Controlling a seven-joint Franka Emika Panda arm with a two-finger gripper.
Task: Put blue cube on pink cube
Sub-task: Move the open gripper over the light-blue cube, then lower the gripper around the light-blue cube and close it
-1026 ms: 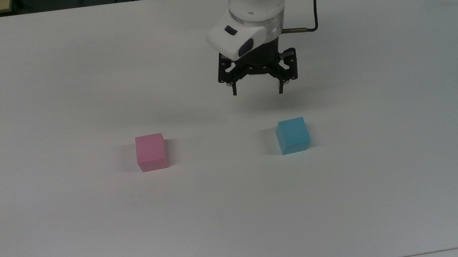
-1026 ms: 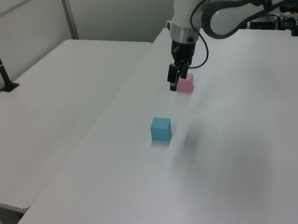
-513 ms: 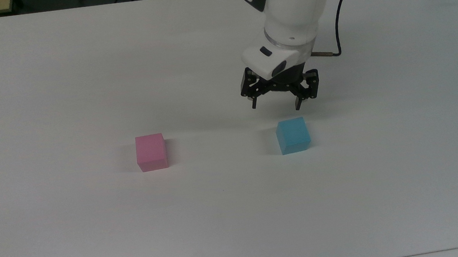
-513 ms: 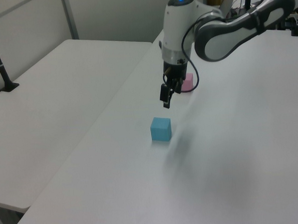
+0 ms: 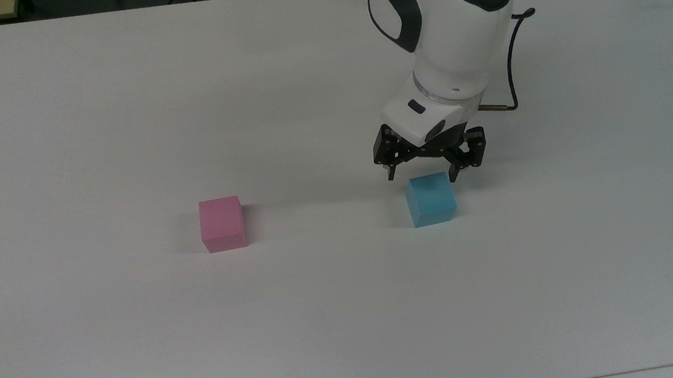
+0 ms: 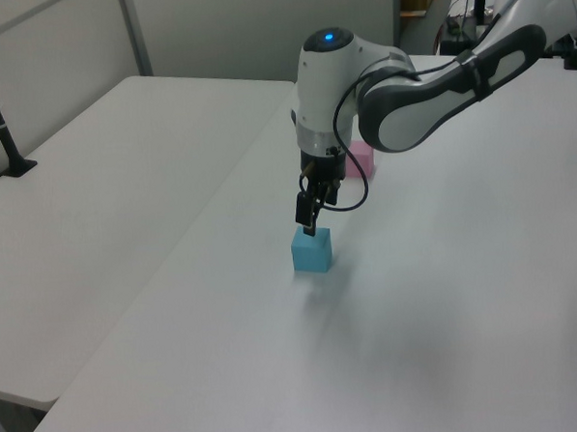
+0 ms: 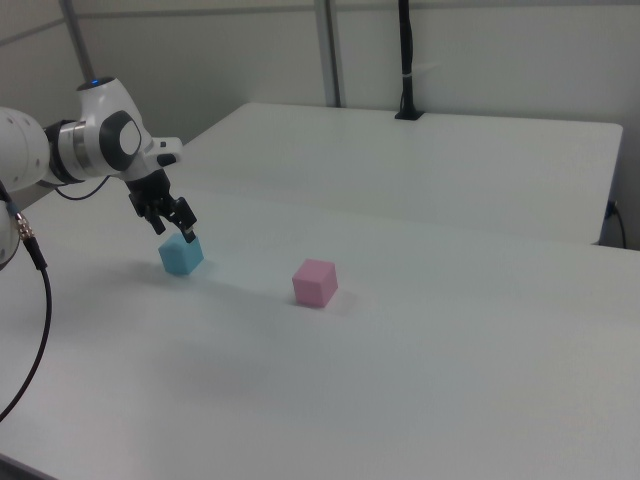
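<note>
The blue cube [image 5: 431, 199] sits right of centre in the top view, a small matte block with plain flat faces and crisp edges, resting squarely on the white surface [image 5: 119, 111]. The surface is smooth and evenly pale, with a faint seam where two tabletops meet, seen running diagonally in the left view and the right view.

The hand [image 5: 423, 176] hangs just above the blue cube's far top edge in the top view. Its two thin black fingers are spread apart, one fingertip [image 5: 391, 173] at the cube's upper left corner and the other at its upper right, wider than the cube itself. They grip nothing. In the left view the hand [image 6: 309, 222] is directly over the blue cube [image 6: 312, 251], its tips close to the top face; whether they touch it cannot be told. The black finger linkage is angular and skeletal, mounted under a rounded, glossy white arm housing [image 5: 450, 23] with dark oval panels and a small blue light on top. A thin black cable [image 5: 512, 61] loops off its side.

The pink cube [image 5: 222, 223] stands well apart, left of centre in the top view, the same matte boxy shape. In the right view the pink cube [image 7: 315, 282] lies to the right of the blue cube [image 7: 181, 256].
</note>
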